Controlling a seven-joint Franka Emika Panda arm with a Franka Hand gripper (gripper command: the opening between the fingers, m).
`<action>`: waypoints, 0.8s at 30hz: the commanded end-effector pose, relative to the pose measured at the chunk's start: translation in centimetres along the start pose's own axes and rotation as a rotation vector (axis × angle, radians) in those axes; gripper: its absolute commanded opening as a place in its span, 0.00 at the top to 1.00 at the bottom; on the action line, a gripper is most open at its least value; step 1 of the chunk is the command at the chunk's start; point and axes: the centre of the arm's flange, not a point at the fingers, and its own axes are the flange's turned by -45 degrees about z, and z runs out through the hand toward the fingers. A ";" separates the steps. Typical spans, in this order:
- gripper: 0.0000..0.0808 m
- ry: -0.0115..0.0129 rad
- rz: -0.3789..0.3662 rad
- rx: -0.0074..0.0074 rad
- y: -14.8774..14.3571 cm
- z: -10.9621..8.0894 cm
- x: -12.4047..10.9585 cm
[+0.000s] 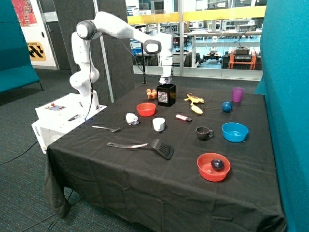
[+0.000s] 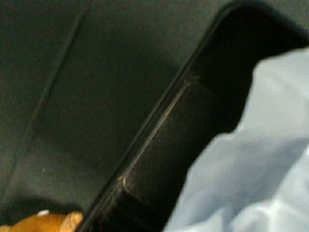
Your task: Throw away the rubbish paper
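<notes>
One ball of rubbish paper [image 2: 251, 164], crumpled and white, hangs just over the open top of a black bin box [image 1: 166, 94] at the back of the table. My gripper [image 1: 166, 79] is shut on it directly above the box. In the wrist view the paper fills the near corner, with the box's dark rim and inner wall [image 2: 159, 154] beside it. A second crumpled paper ball [image 1: 131, 118] lies on the black cloth between a red bowl [image 1: 146, 109] and a metal fork [image 1: 106, 128].
A white cup [image 1: 158, 124], a black spatula [image 1: 145, 146], a dark mug [image 1: 203, 132], a blue bowl [image 1: 234, 131] and a red bowl with a dark ball [image 1: 213, 166] stand in front. Orange items [image 1: 151, 93] sit beside the box. A banana [image 1: 195, 102] and purple cup [image 1: 237, 94] are beyond.
</notes>
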 end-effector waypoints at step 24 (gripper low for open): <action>0.16 -0.0039 0.062 -0.0031 1.8 1.0 -1.3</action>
